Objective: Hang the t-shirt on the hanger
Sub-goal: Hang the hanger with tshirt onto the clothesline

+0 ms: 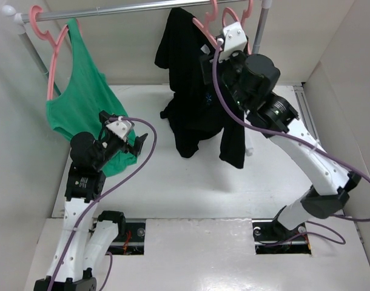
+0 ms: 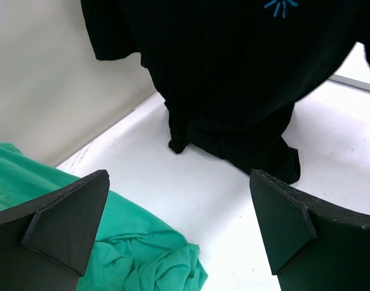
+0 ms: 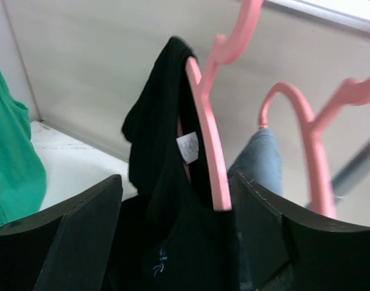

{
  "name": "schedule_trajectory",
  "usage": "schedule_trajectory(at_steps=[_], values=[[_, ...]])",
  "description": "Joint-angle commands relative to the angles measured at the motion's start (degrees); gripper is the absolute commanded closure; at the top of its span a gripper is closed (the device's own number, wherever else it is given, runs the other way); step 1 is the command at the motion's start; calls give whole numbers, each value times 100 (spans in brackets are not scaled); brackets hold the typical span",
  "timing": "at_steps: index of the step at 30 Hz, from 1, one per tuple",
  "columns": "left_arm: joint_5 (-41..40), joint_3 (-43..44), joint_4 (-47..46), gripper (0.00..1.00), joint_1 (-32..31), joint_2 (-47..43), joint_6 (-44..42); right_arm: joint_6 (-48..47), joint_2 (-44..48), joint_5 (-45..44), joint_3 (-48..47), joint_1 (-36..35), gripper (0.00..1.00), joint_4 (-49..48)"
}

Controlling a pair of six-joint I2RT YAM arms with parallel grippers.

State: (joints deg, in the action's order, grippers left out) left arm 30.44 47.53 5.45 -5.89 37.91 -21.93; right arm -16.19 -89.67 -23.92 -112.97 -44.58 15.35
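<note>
Your right gripper (image 3: pixel 176 206) and left gripper (image 2: pixel 179 182) both gape, so the t-shirt (image 1: pixel 191 115), lopsided on the hanger (image 3: pixel 209 151), could slip off

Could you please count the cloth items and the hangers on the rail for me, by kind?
Hanging cloth items: 3 (green tank top, black t-shirt, grey-blue cloth)
Pink hangers: 3 (tank top hanger, t-shirt hanger, grey-blue cloth hanger)
Total: 6

Black t-shirt (image 1: pixel 194 97), pink hanger (image 3: pixel 210 151), green top (image 1: pixel 82 103)
</note>
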Motion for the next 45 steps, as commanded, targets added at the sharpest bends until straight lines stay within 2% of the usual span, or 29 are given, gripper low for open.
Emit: schedule_trajectory(at_steps=[1,3,4,5,8,9,10,12,17,21,28,32,37,45], values=[[138,-120,-185,0,9,-82,180,-560,397,-551,152,-269,21,-331],[77,-217,-185,0,9,-82,294,-798,625,-622,354,-402,20,-331],[7,-374,-185,0,9,-82,365,-885,713,-622,441,-464,15,-331],[6,-472,-185,0,9,-143,531,-956,897,-518,695,-569,15,-262],[-309,-1032,-237,0,9,-319,812,-1027,1240,140,1301,-639,5,-200],[-415,-1200,-238,0,9,-380,900,-1027,1511,325,1904,-640,5,-200],[-624,-1359,-290,0,9,-442,1041,-1027,1653,649,2241,-640,0,-278],[-811,-1859,-360,0,9,-688,1112,-966,2012,810,3161,-692,0,-384],[-1399,-2432,-1097,0,9,-1259,1218,105,2313,1169,4527,-798,0,-314],[-1400,-2546,-1213,0,9,-1129,1104,712,2313,1232,5468,-798,0,-261],[-1768,-2371,-1029,0,9,-338,1033,1696,2146,409,6874,-798,0,-648],[-1769,-2502,-1099,0,175,-539,972,2417,2199,-16,7586,-580,0,-780],[-1769,-2503,-1152,0,176,-539,972,3304,2822,-77,8298,-26,0,-693],[-1716,-2556,-1204,0,229,-486,972,4097,4150,-710,8678,528,0,-165]])
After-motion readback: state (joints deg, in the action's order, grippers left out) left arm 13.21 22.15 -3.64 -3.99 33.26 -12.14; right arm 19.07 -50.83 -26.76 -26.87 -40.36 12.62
